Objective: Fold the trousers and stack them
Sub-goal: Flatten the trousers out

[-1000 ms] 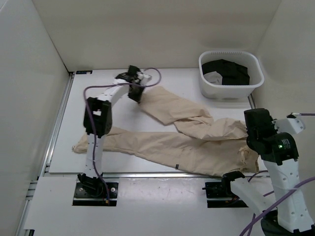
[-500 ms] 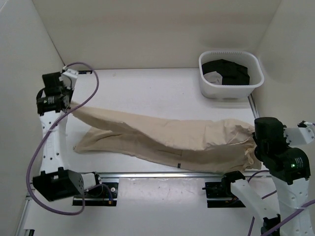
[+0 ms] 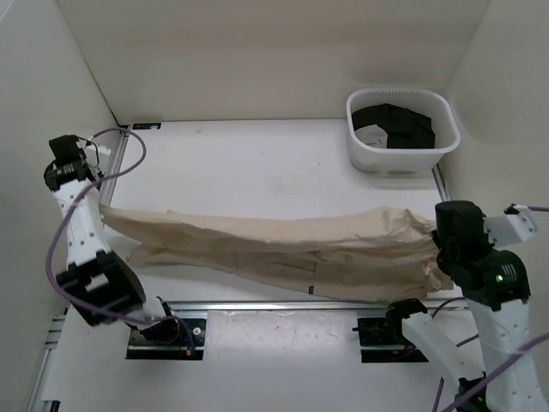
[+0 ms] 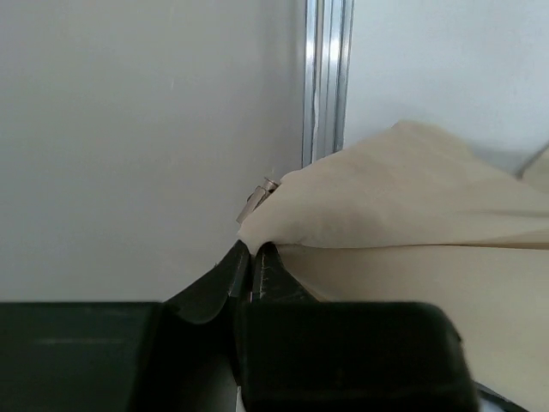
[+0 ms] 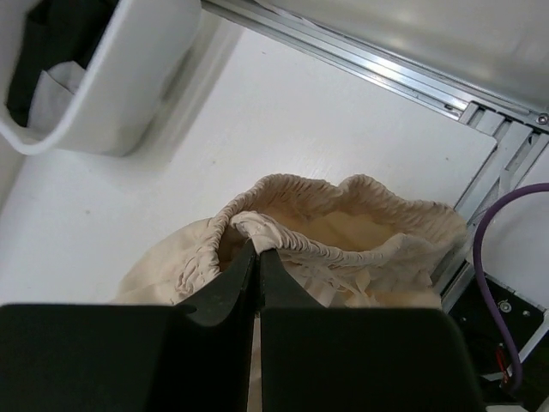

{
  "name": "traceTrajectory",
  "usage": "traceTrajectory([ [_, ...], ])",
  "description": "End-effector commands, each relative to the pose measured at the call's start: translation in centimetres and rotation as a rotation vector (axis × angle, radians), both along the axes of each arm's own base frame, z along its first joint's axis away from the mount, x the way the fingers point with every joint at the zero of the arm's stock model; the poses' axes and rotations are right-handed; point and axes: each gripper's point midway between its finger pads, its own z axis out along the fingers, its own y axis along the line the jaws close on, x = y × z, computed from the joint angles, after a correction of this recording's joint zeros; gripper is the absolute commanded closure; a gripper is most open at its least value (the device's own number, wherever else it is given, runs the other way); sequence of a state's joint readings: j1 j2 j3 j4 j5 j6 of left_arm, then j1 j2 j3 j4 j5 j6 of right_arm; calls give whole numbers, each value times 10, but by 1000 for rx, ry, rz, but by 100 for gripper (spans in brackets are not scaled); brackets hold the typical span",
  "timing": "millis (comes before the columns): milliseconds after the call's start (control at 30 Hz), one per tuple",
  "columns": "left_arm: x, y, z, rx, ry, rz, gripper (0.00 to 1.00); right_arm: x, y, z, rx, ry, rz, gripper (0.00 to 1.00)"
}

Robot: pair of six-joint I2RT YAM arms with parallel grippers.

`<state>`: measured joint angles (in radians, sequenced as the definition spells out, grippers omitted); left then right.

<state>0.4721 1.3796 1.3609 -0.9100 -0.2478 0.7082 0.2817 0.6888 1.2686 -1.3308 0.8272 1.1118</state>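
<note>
The beige trousers point(image 3: 283, 245) lie stretched left to right across the front half of the table, one leg laid roughly over the other. My left gripper point(image 3: 97, 206) is at the table's left edge, shut on the cuff end of the upper leg; in the left wrist view the cloth point(image 4: 403, 197) is pinched between the closed tips point(image 4: 255, 249). My right gripper point(image 3: 439, 245) is at the right end, shut on the elastic waistband point(image 5: 343, 215); its tips point(image 5: 257, 245) pinch the gathered rim. The waist opening gapes open.
A white basket point(image 3: 356, 150) holding dark clothes point(image 3: 395, 124) stands at the back right; it also shows in the right wrist view point(image 5: 111, 86). Aluminium rails run along the left edge point(image 4: 326, 77) and the front edge point(image 3: 283, 305). White walls enclose the table.
My left gripper has carried the leg end from the back middle to the far left edge. The trousers went from crumpled to stretched straight. The right gripper kept hold of the waistband.
</note>
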Motion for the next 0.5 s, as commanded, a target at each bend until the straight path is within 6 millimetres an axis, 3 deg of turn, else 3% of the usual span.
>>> traceTrajectory([
  [0, 49, 30, 13, -10, -88, 32, 86, 39, -7, -1, -114, 32, -49, 100],
  [33, 62, 37, -9, -41, -31, 34, 86, 52, -6, -1, -126, 18, -64, 100],
  [100, 81, 40, -18, -76, -24, 47, 86, 79, -2, -9, -180, 75, -45, 100],
  [133, 94, 41, -10, -73, -30, 33, 86, 90, 3, -12, -181, 81, -32, 100],
  [167, 102, 46, -35, -98, 24, 50, 86, 113, 8, -17, -174, 85, -35, 100],
  [233, 116, 49, -41, -83, 42, 58, 86, 133, 10, -22, -168, 113, -26, 100],
  [300, 122, 54, -65, -99, 88, 73, 86, 158, 6, -34, -119, 163, -43, 100],
  [433, 135, 46, -92, -139, 116, 76, 86, 184, -5, -51, -116, 218, -54, 100],
  [467, 143, 43, -90, -144, 98, 69, 86, 189, -4, -56, -122, 227, -48, 100],
])
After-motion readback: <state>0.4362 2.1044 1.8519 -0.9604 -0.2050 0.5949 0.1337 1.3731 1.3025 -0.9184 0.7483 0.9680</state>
